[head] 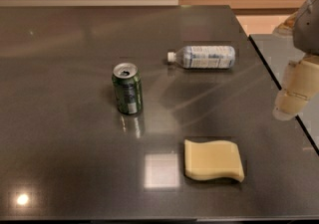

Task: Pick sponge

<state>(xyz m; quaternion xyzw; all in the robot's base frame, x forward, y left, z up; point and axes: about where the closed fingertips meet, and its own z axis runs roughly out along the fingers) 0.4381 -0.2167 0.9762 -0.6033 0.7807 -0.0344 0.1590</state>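
The sponge [213, 160] is a pale yellow foam slab with wavy edges. It lies flat on the dark table [60, 118] near the front, right of centre. The gripper [294, 93], with cream-coloured fingers under a grey wrist, hangs at the right edge of the view. It is above the table's right edge, up and to the right of the sponge, and apart from it. Nothing is seen in it.
A green can [127, 89] stands upright left of centre. A clear plastic water bottle [203, 56] lies on its side behind the sponge. The table's right edge [279, 81] runs diagonally under the gripper, with a second surface beyond it.
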